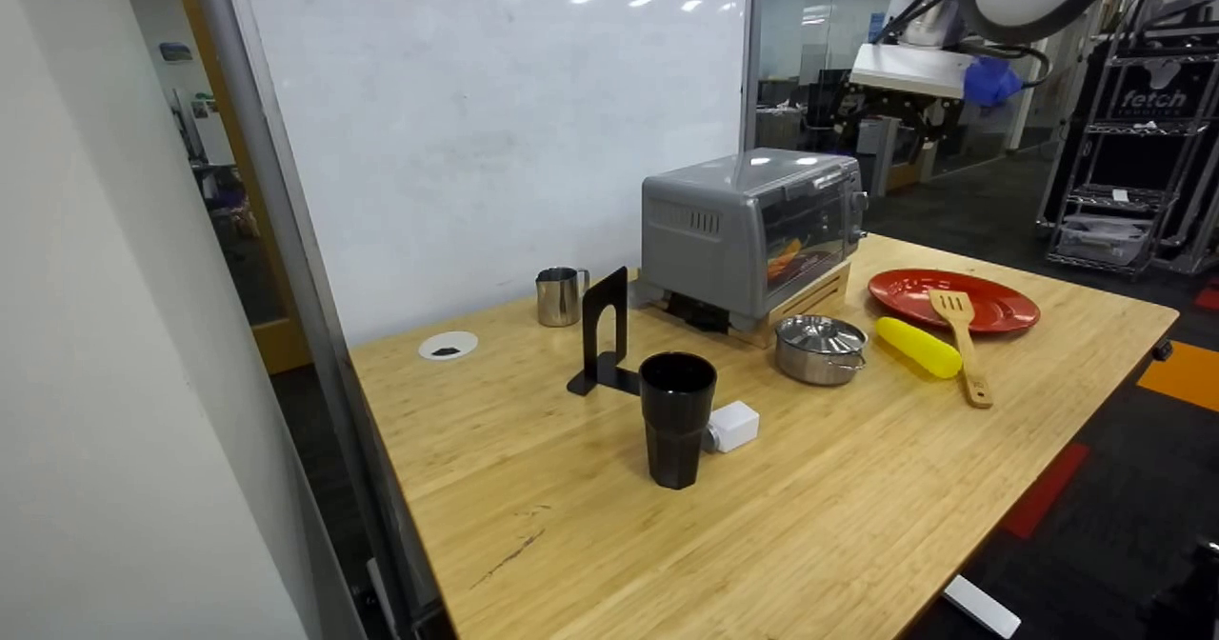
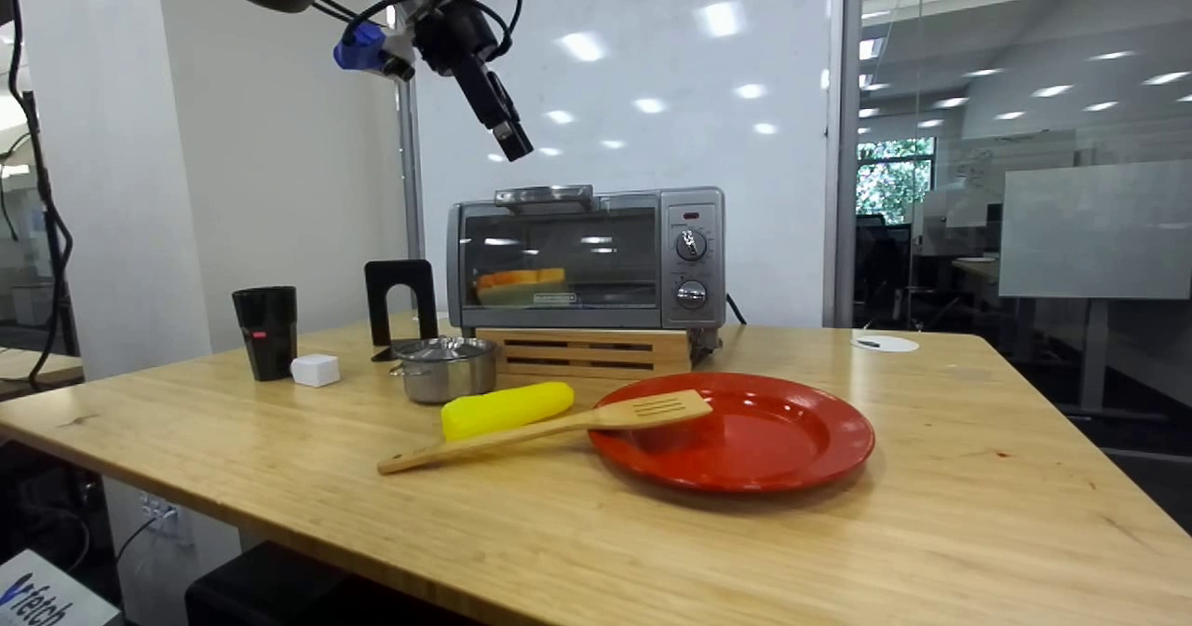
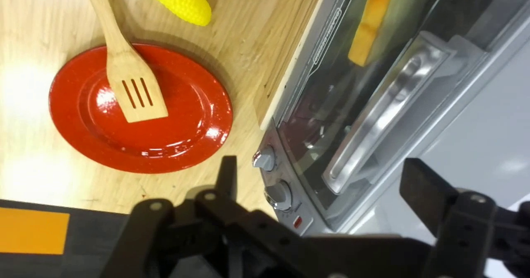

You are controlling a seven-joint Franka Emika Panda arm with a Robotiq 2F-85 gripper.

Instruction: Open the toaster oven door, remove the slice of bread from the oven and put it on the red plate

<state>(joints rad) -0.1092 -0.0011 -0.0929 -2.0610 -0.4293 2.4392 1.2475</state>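
The silver-grey toaster oven (image 1: 705, 226) stands on a slatted wooden base at the back of the table; it also shows in an exterior view (image 2: 706, 211). Its glass-windowed door (image 2: 605, 267) is shut, with a metal handle along the top edge. The slice of bread (image 2: 521, 288), with an orange-brown crust, is inside behind the glass; it also shows in the wrist view (image 3: 370, 25). The red plate (image 2: 819, 440) lies in front of the oven, also in the wrist view (image 3: 194, 145). My gripper (image 3: 321, 176) is open and empty, above the oven (image 2: 514, 140), apart from the handle.
A wooden spatula (image 2: 559, 426) rests with its head on the plate. A yellow corn cob (image 2: 507, 409) lies beside it. A lidded steel pot (image 2: 447, 372), black bookend (image 1: 607, 326), black cup (image 1: 676, 421), white block (image 1: 735, 427) and steel pitcher (image 1: 559, 297) stand around the oven.
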